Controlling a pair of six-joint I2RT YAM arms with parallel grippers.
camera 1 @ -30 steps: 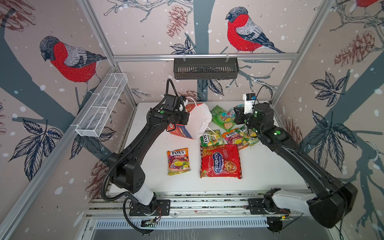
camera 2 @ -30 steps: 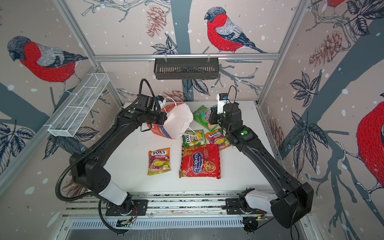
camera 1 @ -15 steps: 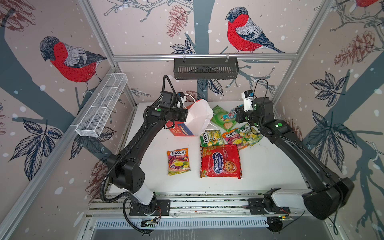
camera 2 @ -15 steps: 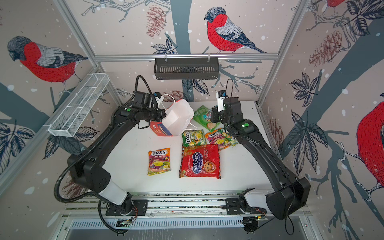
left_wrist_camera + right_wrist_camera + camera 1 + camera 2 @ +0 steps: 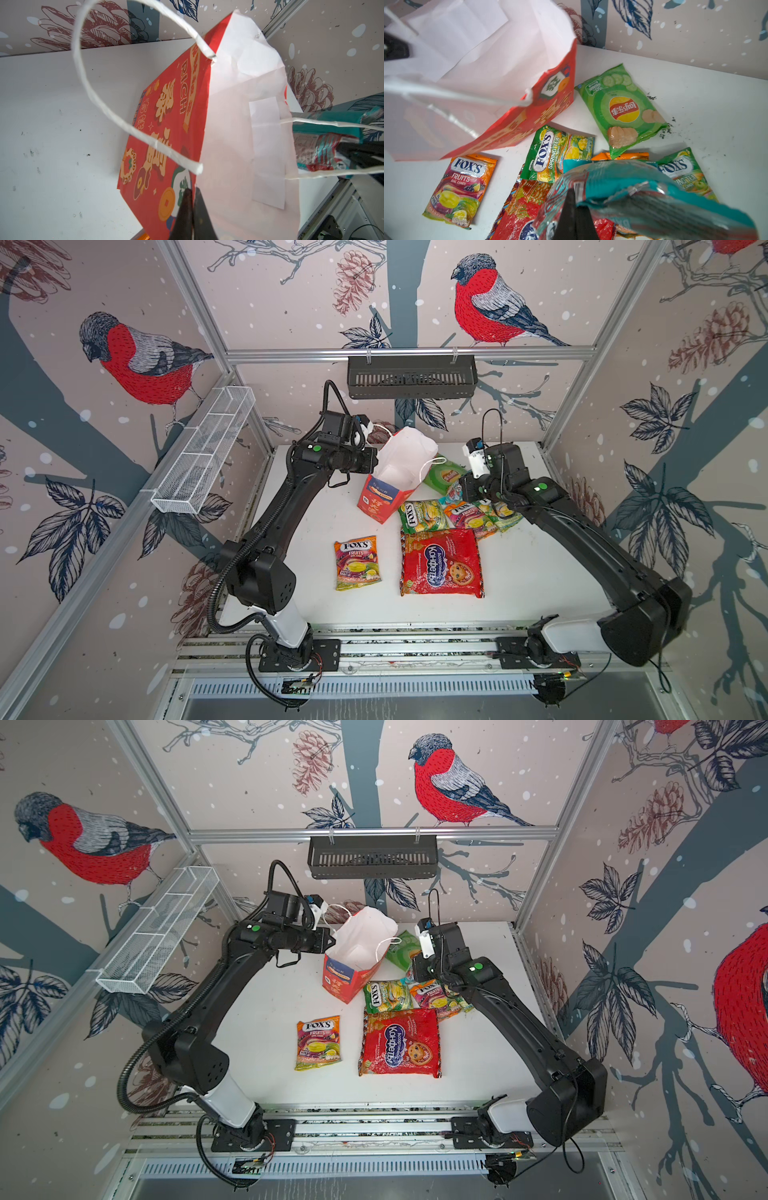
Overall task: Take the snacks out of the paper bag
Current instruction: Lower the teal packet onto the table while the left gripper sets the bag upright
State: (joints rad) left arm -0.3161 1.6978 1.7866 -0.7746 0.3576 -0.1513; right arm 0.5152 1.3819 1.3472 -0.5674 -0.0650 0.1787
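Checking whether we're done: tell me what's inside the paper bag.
In both top views the paper bag is tilted with its mouth toward the camera. Only its white inside shows, with no packet in it. The bottom just behind the near red wall is covered and cannot be checked.

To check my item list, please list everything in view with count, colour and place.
paper bag: one, red-orange, white inside, tilted, back middle
large packet: one, red, front middle
chip bag: one, green, beside paper bag
Fox's packs: four, two orange, two green, three behind large packet, one at its left
teal packet: one, teal-red, held over Fox's packs
wire basket: one, white, left wall
slotted basket: one, black, back rail
table: one, white, centre
left pincer: black, shut on paper bag's rim
right pincer: black, shut on teal packet
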